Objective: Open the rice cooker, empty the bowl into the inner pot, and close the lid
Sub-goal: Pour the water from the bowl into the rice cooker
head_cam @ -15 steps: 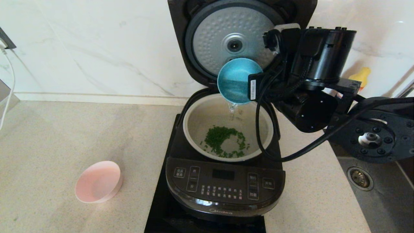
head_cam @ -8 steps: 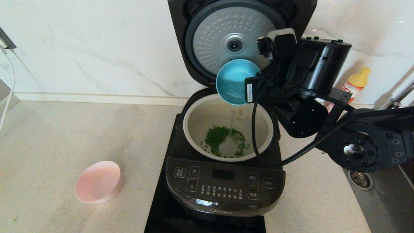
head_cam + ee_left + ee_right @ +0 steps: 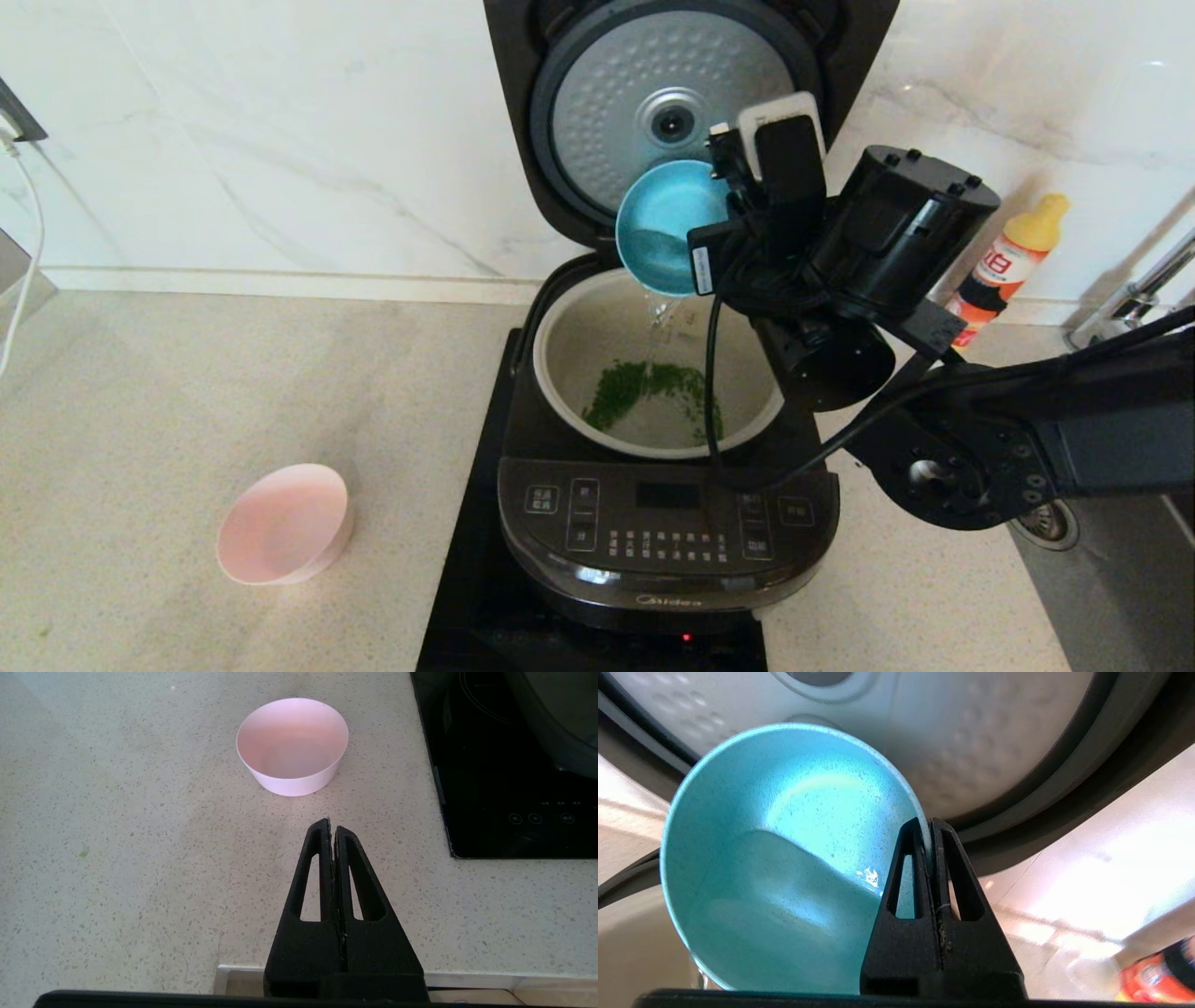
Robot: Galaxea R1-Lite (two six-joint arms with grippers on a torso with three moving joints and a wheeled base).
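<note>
The black rice cooker (image 3: 667, 537) stands with its lid (image 3: 667, 103) swung up, dimpled silver underside facing me. The inner pot (image 3: 569, 345) holds green bits and some water. My right gripper (image 3: 724, 201) is shut on the rim of a blue bowl (image 3: 658, 229), tipped over the pot's back edge, and a thin stream of water falls into the pot. In the right wrist view the gripper (image 3: 930, 823) pinches the bowl's (image 3: 784, 858) rim. My left gripper (image 3: 331, 823) is shut and empty above the counter, near an empty pink bowl (image 3: 292, 746).
The cooker sits on a black induction hob (image 3: 467, 597). The pink bowl (image 3: 283, 525) stands on the counter at the left. An orange-capped bottle (image 3: 1004, 257) stands by the wall at the right, near a tap (image 3: 1130, 289) and a sink drain (image 3: 1041, 523).
My right gripper has moved only slightly and the wrist has turned, tipping the blue bowl further. Water keeps running and has pushed the green bits about. More of the bottle has come into view.
</note>
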